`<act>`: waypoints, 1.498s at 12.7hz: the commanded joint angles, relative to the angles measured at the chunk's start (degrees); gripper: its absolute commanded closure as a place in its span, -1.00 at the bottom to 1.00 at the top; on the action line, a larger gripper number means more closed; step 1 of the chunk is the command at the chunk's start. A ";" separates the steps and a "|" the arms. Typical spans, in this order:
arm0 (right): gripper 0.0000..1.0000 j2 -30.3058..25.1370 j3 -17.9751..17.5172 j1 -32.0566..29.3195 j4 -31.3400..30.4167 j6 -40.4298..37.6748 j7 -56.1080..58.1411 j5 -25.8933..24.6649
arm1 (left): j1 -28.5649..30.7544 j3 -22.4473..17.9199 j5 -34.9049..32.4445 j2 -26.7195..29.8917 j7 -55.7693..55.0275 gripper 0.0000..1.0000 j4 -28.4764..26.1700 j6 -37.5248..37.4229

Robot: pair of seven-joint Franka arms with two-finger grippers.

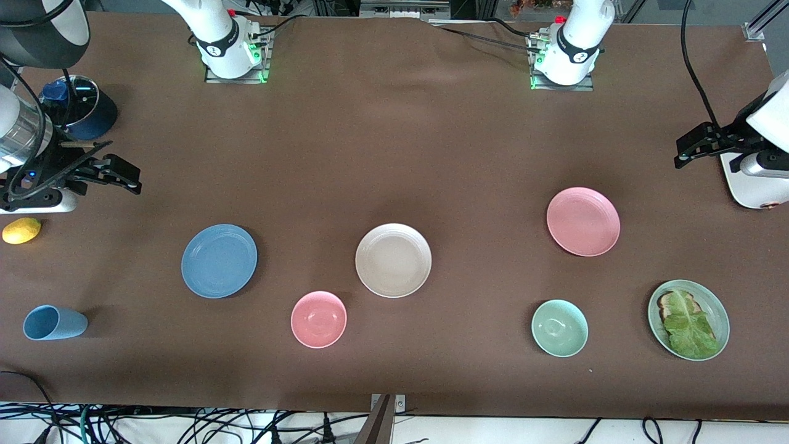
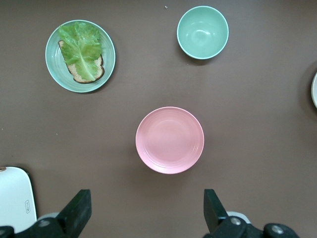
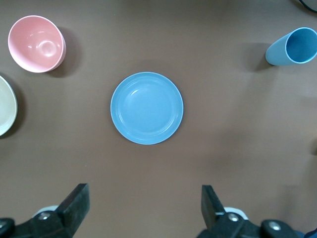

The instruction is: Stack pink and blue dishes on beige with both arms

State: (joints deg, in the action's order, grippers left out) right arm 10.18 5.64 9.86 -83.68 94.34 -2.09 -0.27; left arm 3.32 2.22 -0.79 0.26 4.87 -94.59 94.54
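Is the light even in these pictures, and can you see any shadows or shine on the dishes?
Front view: soft overhead light; the blue plate, beige plate and pink plate throw only thin shadows. Left wrist view: sharp, a faint sheen on the pink plate. Right wrist view: white glints in the pink bowl, and the blue cup casts a blurred shadow.

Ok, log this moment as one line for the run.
stage: not started | left claw: open, over pink plate | right claw: open, over blue plate | beige plate: bare
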 commanded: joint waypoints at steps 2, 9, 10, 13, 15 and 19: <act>-1.00 -2.09 -0.63 -0.10 -2.71 0.67 -0.81 -0.87 | -0.34 -0.20 1.23 -0.43 1.02 -1.00 1.07 -0.06; -1.00 -2.10 -0.64 0.69 -2.27 0.85 -0.46 -1.05 | -0.34 -0.11 1.23 -0.43 1.02 -1.00 0.98 -0.14; -1.00 -2.10 -0.64 0.69 -2.27 0.50 -0.63 -0.96 | -0.34 -0.11 1.23 -0.43 1.02 -1.00 0.98 -0.14; -1.00 -2.10 -0.81 0.86 -2.27 0.23 -0.90 -0.35 | -0.34 -0.11 1.23 -0.43 1.02 -1.00 0.98 -0.14; -1.00 -2.18 -1.51 0.95 -2.27 -0.12 -0.99 -0.08 | -0.34 -0.11 1.23 -0.43 1.02 -1.00 0.90 -0.23; -1.00 -2.54 -2.83 0.95 -2.27 -0.73 -3.71 -0.26 | -0.34 -0.11 1.23 -0.43 1.02 -1.00 0.98 -0.23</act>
State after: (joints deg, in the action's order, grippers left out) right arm 9.41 3.13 10.77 -84.33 93.76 -4.44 -0.31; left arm 3.00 2.28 -0.79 0.24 4.87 -94.59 94.54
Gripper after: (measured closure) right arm 0.000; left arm 0.000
